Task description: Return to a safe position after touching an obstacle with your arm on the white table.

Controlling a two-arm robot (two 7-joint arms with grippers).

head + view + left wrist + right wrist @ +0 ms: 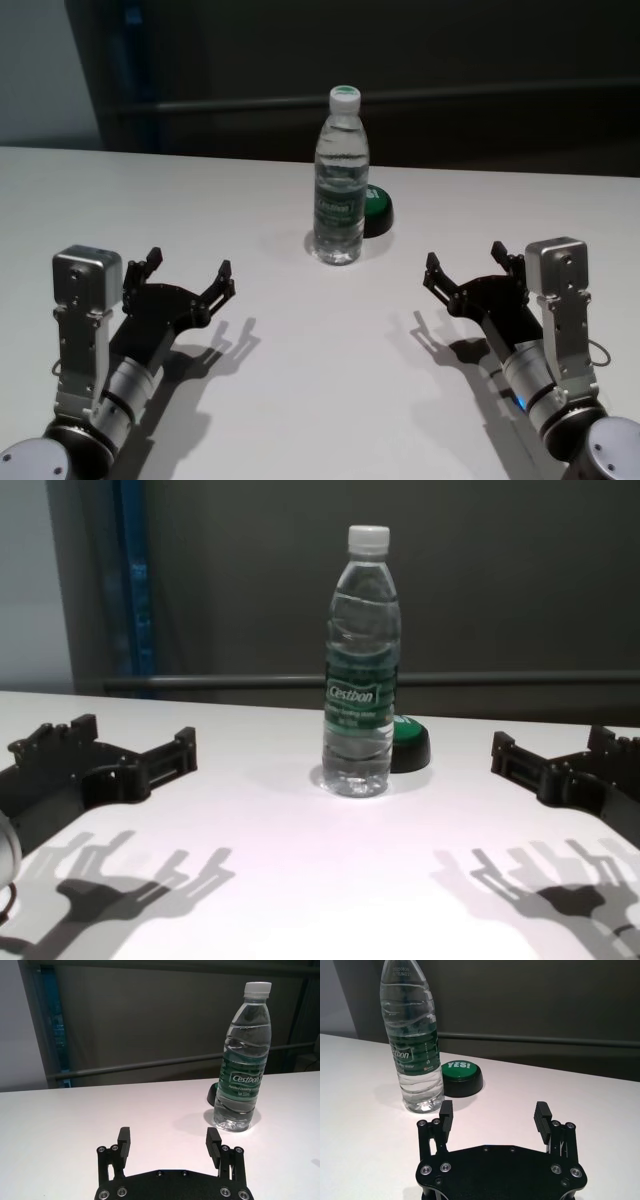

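The water bottle [340, 180] stands upright mid-table on the white table [300, 400], between and beyond both arms. The left gripper [188, 272] and right gripper [468, 268] hover with fingers spread, holding nothing. Any retreat should pull straight back, low and slow, away from the bottle.

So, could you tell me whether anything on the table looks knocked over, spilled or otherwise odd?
Nothing stands out. The water bottle stands upright and capped on the white table, the green-topped button right behind it, and the left gripper and right gripper are open, apart from it.
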